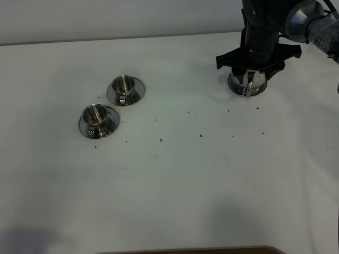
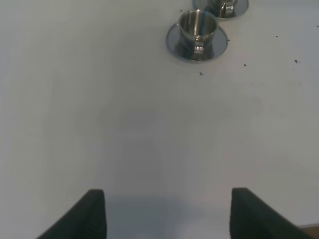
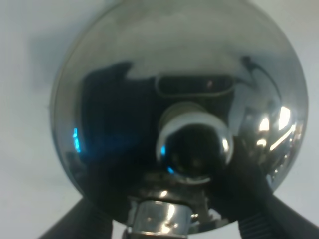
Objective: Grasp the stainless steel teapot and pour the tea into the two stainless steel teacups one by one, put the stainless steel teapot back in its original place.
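Two small shiny steel teacups (image 1: 123, 84) (image 1: 95, 114) sit on round saucers (image 1: 136, 93) toward the white worktop's (image 1: 212, 185) left edge, contents unreadable. The squat, mirror-bright steel teapot (image 1: 238, 84) stands near the far right corner, the right hand (image 1: 249, 78) spread astride it. The left hand (image 2: 167, 214) hangs spread.

Two small shiny steel cups with tiny handles stand on the left, one farther off (image 1: 124, 84) and one nearer (image 1: 95, 113). Each has its own round steel saucer under it, which makes two saucers, far (image 1: 140, 90) and near (image 1: 83, 127). There is one squat shiny steel teapot with a knobbed lid (image 1: 257, 84) at the far right. About a dozen tiny dark specks (image 1: 161, 140) dot the single white worktop (image 1: 175, 201).
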